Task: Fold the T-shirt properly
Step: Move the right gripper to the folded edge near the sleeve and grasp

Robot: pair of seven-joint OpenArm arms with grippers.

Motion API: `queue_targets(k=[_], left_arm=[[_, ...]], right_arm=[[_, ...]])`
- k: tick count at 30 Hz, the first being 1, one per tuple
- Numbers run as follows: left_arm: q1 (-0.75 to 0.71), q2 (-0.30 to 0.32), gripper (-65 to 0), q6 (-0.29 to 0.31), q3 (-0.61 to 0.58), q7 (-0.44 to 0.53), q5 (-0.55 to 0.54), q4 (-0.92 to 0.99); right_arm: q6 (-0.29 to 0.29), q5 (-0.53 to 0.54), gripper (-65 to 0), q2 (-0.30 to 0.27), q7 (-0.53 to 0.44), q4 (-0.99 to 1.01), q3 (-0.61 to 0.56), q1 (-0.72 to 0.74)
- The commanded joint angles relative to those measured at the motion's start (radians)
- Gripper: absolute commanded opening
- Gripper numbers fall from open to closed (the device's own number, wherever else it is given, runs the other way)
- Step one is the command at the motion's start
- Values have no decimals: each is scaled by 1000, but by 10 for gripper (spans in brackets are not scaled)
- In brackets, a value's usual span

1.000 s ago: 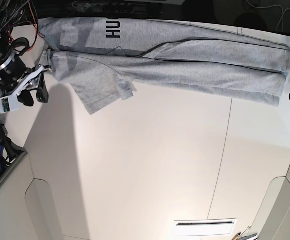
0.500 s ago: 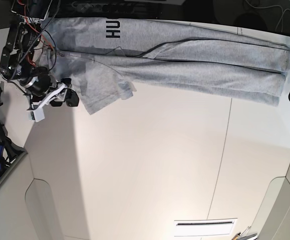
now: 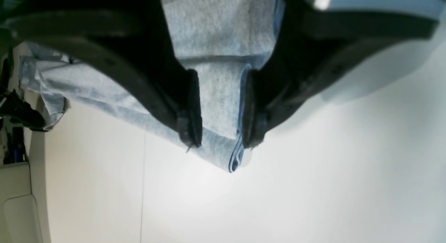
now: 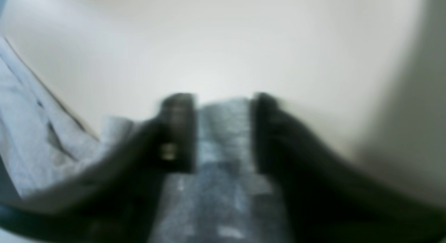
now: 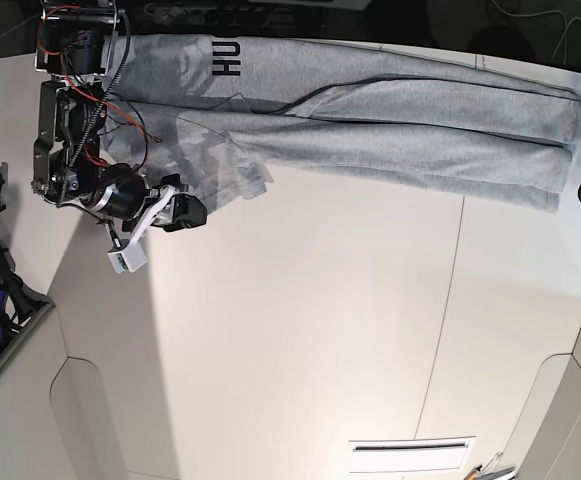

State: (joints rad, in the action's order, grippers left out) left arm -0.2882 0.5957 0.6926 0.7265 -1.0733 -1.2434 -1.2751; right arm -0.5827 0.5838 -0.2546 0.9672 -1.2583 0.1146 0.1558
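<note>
1. White tabletop [image 5: 320, 330] fills your base view, with a thin seam running down its right part.
2. You see the light heather-grey short-sleeved cotton T-shirt [image 5: 390, 130] lying folded lengthwise into a long band along the far edge, black block lettering showing near its left end.
3. Your right gripper [image 5: 192, 212] sits at the loose sleeve flap on the left of the base view; its wrist view is blurred, but the fingers [image 4: 177, 131] stand apart with grey cloth between them.
4. Your left gripper [image 3: 219, 140] is at the band's other end; its black fingers [image 3: 190, 107] are spread, straddling the folded corner of cloth without pinching it.
</note>
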Motion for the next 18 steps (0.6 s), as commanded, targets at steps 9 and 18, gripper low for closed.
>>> queue_targets(k=[9,18], left_arm=[[3,25,-418,6,9,18,-24,-15],[3,24,-418,6,9,18,-24,-15]], right_arm=[[4,-15,-650,-8,103,-127,1,-21],[4,-23,-650,40,137,-647,1,-254]])
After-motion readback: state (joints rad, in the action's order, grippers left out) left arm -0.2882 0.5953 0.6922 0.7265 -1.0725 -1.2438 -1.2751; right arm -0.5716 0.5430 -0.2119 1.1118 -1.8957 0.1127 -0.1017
